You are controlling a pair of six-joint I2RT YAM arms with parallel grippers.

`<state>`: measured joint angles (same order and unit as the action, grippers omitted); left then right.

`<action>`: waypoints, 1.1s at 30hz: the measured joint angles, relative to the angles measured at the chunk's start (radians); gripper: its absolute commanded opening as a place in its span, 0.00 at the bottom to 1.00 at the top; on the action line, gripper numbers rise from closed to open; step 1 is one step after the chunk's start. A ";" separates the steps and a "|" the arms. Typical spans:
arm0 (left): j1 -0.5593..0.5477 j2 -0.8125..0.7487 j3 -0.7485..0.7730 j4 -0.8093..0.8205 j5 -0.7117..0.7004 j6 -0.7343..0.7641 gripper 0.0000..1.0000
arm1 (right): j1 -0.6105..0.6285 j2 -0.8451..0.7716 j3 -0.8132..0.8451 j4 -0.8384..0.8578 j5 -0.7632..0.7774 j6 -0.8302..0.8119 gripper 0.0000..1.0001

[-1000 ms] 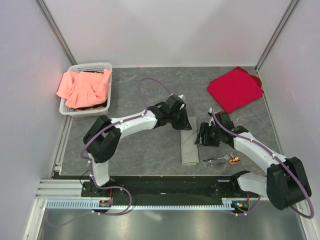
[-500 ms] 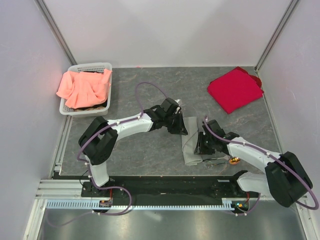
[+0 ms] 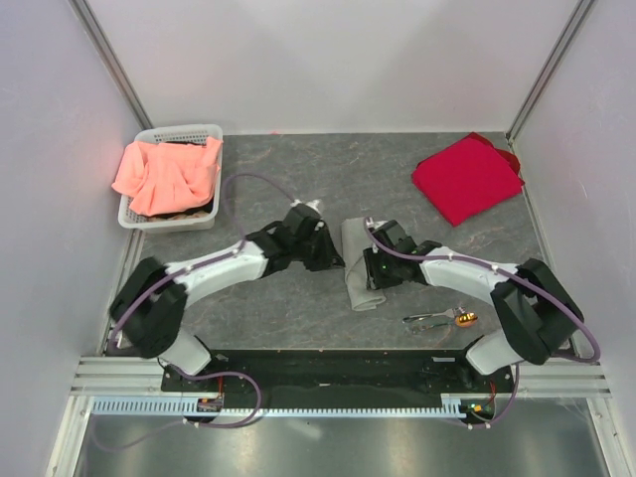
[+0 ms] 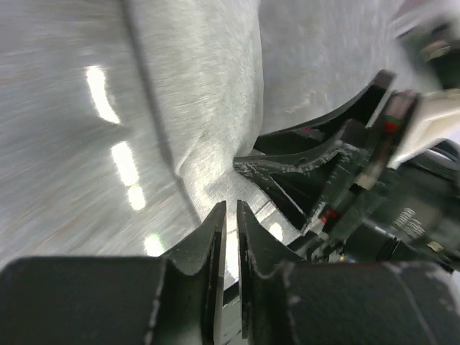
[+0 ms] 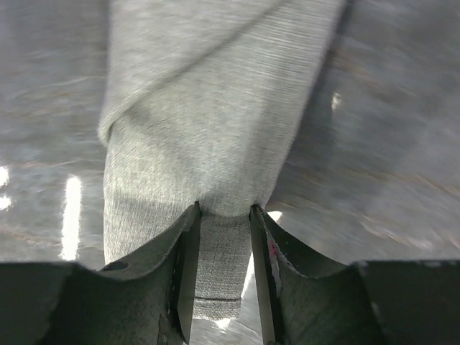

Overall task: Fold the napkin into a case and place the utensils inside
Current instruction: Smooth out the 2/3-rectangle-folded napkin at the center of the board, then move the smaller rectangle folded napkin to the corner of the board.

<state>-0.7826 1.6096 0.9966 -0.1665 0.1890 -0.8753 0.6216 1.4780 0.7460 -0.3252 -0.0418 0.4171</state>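
Napkin [image 3: 358,270] shifted left; fold pinched (snugly) in right end effector [image 5: 223,213].

The table [image 3: 298,179] centre is blocked by the left arm [image 3: 214,266] and right arm [image 3: 457,270], met over the napkin [image 3: 360,290]. Passage is left behind them, between basket [image 3: 179,130] and red cloth [image 3: 467,179]. The utensils [image 3: 437,319] lie front right.

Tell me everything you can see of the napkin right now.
The napkin is plain grey-green woven cloth, thin and soft, folded into a narrow strip lying near the middle of the dark table. A diagonal fold crosses its top layer. The right hand pinches a bunched fold of it; the left hand, nearly closed, holds none of it. The cutlery lies apart from it.
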 measured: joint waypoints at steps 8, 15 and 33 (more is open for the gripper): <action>0.110 -0.455 -0.174 -0.025 -0.146 -0.009 0.22 | 0.162 0.062 0.083 0.034 -0.111 -0.151 0.48; 0.149 -0.265 -0.133 -0.013 -0.052 0.035 0.18 | 0.148 0.029 0.115 -0.035 -0.019 -0.114 0.56; 0.153 0.306 0.107 0.150 0.183 0.083 0.12 | 0.219 -0.036 -0.129 0.267 -0.214 0.186 0.24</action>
<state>-0.6292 1.9160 1.1034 -0.0166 0.3725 -0.7925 0.8406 1.4418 0.6170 -0.0582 -0.2558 0.6033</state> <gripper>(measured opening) 0.128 0.252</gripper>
